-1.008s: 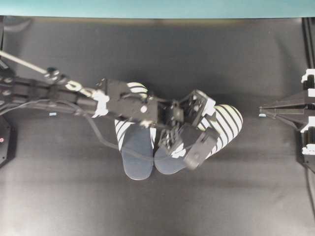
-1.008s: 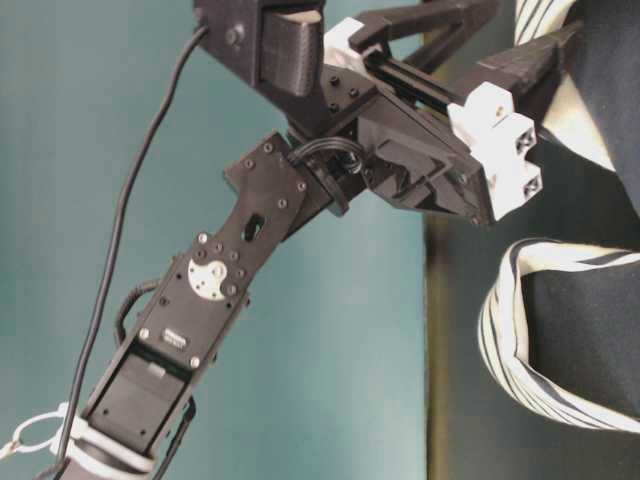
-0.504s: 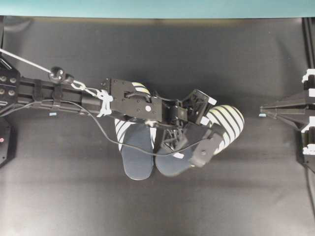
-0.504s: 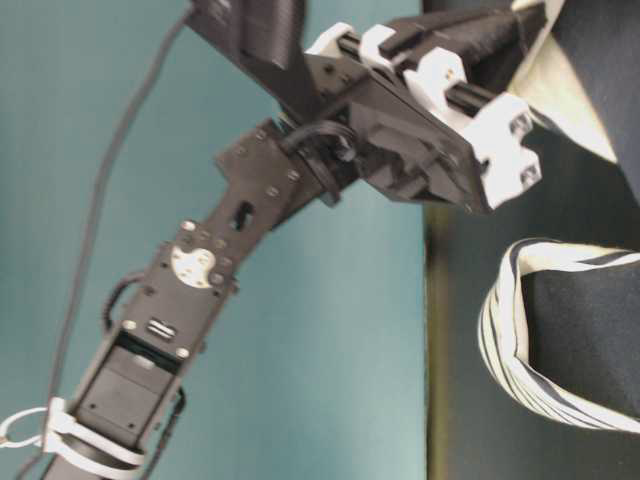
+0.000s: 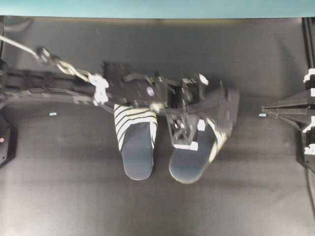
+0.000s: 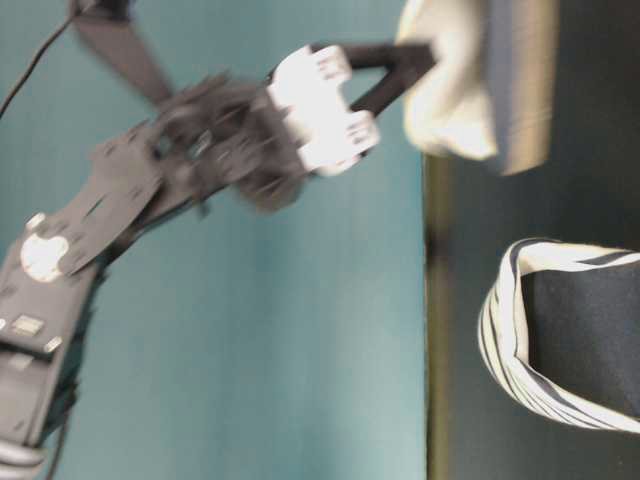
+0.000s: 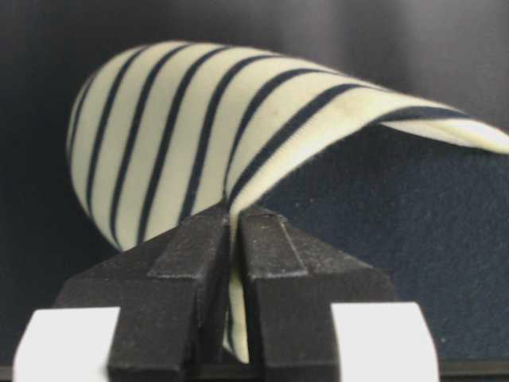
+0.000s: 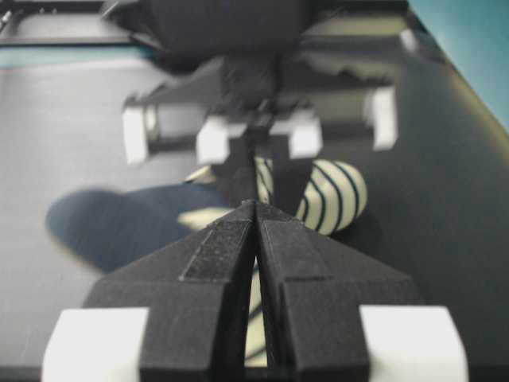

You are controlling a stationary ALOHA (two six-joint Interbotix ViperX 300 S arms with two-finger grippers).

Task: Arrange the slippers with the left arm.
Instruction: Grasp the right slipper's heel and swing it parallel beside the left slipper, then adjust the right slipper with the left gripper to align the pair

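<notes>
Left arm [image 5: 59, 86] reaches across the black table [image 5: 246, 196] from the left edge of the overhead view. Left end effector [image 7: 235, 231] is clenched on the striped upper edge of the right-hand slipper [image 5: 197, 160]; the wrist view shows the fabric rim pinched between the two black fingers [image 7: 191, 263]. This slipper sits near table centre, heel toward the bottom of the overhead view, navy insole showing, its toe part hidden under the wrist hardware. In the table-level view it looks raised off the table and blurred [image 6: 480, 80].

The other slipper [image 5: 135, 142] lies flat just to its left, striped toe toward the arm, heel toward the bottom of the overhead view. The two are close, side by side, a narrow gap between them, their toes angled apart.

Right end effector [image 5: 266, 109] rests at the right table edge, well apart from both slippers, pointed tips pressed together with nothing between them, aimed toward the centre.
</notes>
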